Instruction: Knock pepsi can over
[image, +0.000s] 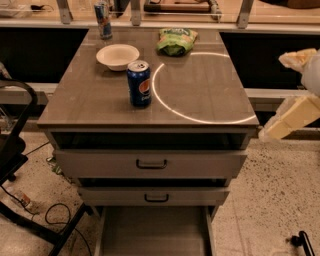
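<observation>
Trouble sits just behind the upright dark blue pepsi can (139, 83) on the grey cabinet top (210, 92); your cream gripper (291, 119), off its right edge, wide open, may overshoot and strike the round white bowl (118, 56).

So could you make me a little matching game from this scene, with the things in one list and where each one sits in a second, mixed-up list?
Things:
1. pepsi can
2. white bowl
3. green bag
4. gripper

Places:
A. off to the right of the table, away from the can
B. standing upright, just in front of the bowl
C. lying near the back edge, right of the bowl
D. empty, on the left half, behind the pepsi can

Pairs: 1-B, 2-D, 3-C, 4-A
</observation>
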